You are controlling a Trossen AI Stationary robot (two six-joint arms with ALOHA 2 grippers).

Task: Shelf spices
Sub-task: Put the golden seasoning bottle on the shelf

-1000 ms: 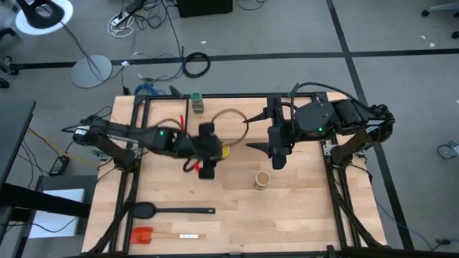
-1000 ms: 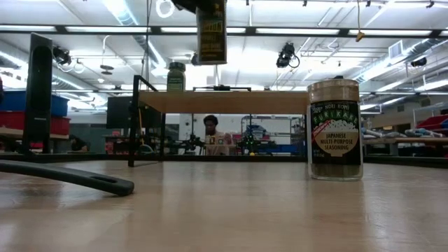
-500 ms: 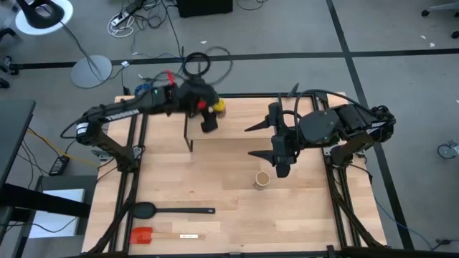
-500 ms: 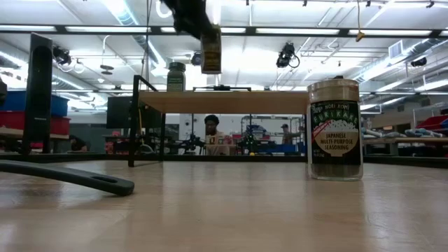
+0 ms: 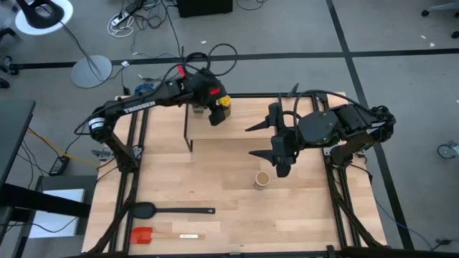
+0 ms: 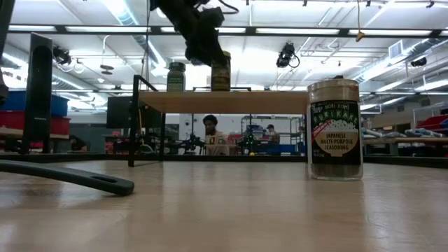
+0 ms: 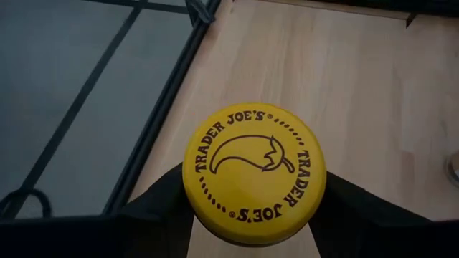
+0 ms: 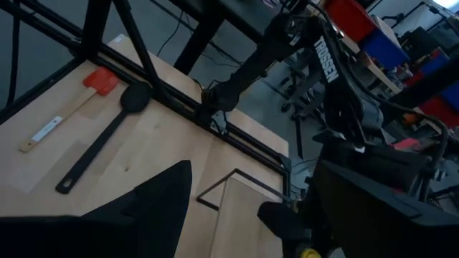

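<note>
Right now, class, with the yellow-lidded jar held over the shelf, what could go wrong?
1. The left claw grips the yellow-lidded jar just beside the green-lidded jar; withdrawing could knock it off the shelf.
2. A tilted release might topple the yellow-lidded jar.
3. The tan-topped jar sits well below the right claw, which might bump it if lowered.

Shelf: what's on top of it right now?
On the shelf stands a green-lidded jar. Beside it is the yellow-lidded jar, gripped by the left end effector, seemingly resting on the board. From above, the arm covers the green-lidded jar.
</note>
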